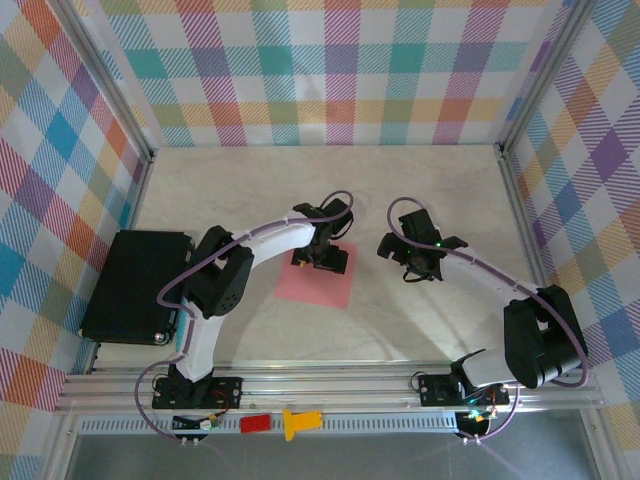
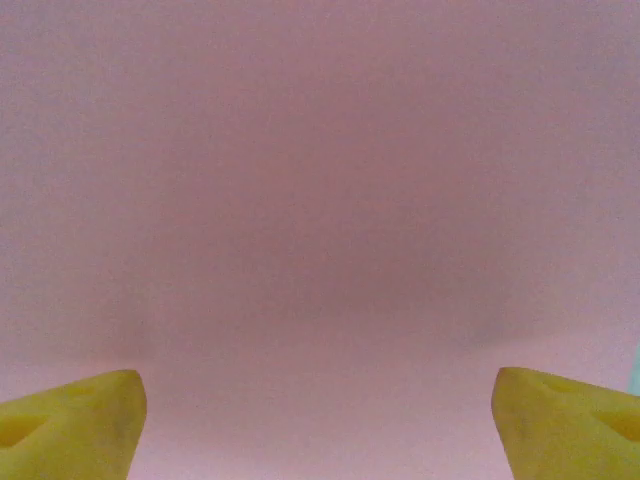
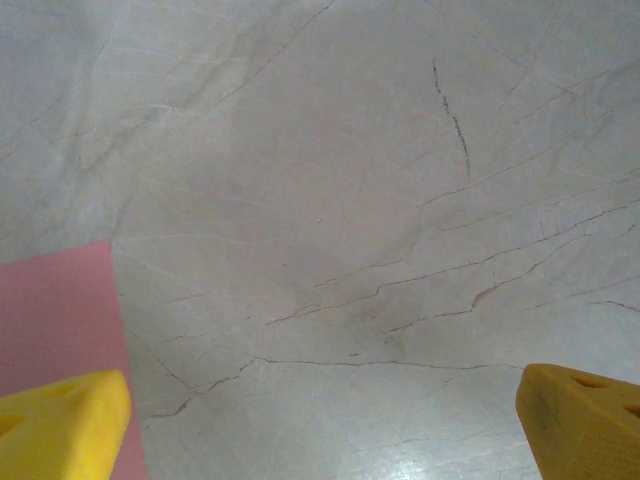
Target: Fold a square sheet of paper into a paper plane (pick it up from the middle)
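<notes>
The square sheet of paper is salmon pink and lies flat on the marble table, near the middle. My left gripper hangs low over the sheet's far part. In the left wrist view the pink paper spreads across the picture, and my left gripper is open, its yellow fingertips wide apart with flat paper between them. My right gripper hovers over bare table to the right of the sheet. It is open with nothing between its fingers, and the sheet's edge shows at its lower left.
A black box sits at the table's left edge. A small red block and a yellow plastic piece lie on the front rail. Checkered walls and metal posts close in the left, back and right sides.
</notes>
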